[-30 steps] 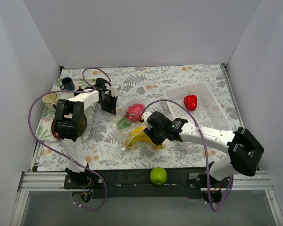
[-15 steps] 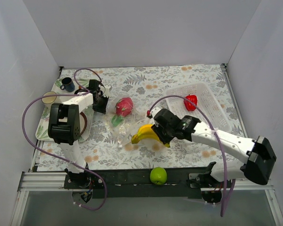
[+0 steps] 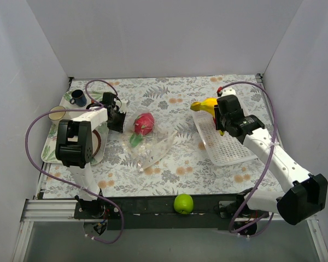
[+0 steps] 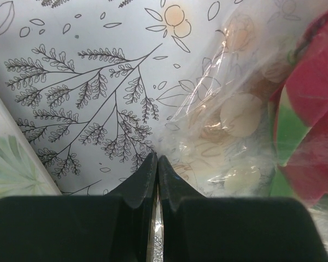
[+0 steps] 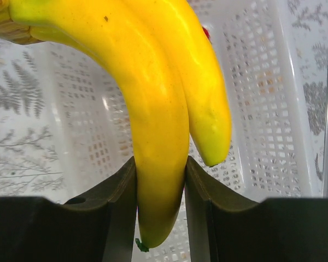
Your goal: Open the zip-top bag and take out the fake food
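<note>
Banana (image 3: 204, 103) moved away from bag (image 3: 153, 148); right end effector (image 5: 159, 180) holds it above basket (image 3: 232, 154).

Two mugs (image 3: 78, 97) at ten o'clock, one basket (image 3: 228, 153), one zip-top bag (image 3: 156, 147), one apple (image 3: 183, 203), one pink-red fruit (image 3: 144, 123), one green piece (image 3: 135, 140), one banana (image 3: 205, 103) (a joined pair).

Bright even light, soft shadows (close-ups blurry)
</note>
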{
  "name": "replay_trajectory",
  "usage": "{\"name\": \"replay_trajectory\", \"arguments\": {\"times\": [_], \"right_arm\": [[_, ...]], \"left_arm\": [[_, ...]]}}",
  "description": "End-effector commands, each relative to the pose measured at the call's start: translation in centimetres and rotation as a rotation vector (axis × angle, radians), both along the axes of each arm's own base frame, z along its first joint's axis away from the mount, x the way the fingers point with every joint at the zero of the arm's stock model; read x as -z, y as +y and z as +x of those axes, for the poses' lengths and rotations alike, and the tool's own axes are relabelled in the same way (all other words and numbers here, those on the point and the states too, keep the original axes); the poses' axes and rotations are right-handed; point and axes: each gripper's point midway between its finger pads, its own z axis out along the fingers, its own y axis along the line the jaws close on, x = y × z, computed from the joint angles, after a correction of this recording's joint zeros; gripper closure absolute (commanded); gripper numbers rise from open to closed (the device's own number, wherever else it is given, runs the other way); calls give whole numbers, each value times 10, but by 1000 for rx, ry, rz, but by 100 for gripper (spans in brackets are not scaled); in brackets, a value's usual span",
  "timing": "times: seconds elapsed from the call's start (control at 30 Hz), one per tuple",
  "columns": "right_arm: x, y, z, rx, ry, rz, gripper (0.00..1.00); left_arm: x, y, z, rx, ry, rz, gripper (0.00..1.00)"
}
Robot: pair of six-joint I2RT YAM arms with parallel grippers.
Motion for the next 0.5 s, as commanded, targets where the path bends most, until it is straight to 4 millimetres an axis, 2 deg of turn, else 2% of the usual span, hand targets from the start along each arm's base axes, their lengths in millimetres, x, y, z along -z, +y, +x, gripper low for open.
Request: {"name": "replay_trajectory", "arguments": {"times": [0.0,0.1,0.13,0.17,0.2,0.23,0.27,0.33,0.4,0.43,0.47], "right_arm": [[9,-26,11,119,-33,9,99],[20,-33,11,138,15,-23,99],[20,-35,12,148,23,-34,93],[22,-36,11,149,39,-44,60],[25,-37,8,152,66,-58,46],[20,-38,8,162,65,-57,30],[15,-40,7,167,56,-62,2],[5,-42,5,158,35,-70,1],[-15,-37,2,119,-29,-42,2],[-21,-17,-2,26,-39,-3,1],[-32,-5,-9,-57,-73,16,2]], "left_arm": [[-16,-6,-10,29,0,-17,100],[-17,-9,-8,37,-5,-18,100],[-16,-10,-9,36,-3,-19,100],[-17,-11,-8,40,-4,-21,100],[-17,-12,-9,42,-2,-25,100],[-17,-13,-9,41,-3,-25,100],[-18,-14,-9,44,-4,-25,100],[-17,-13,-10,43,-3,-22,100],[-16,-13,-12,45,2,-19,100],[-15,-13,-11,46,1,-20,100],[-15,-13,-12,46,3,-18,100]]}}
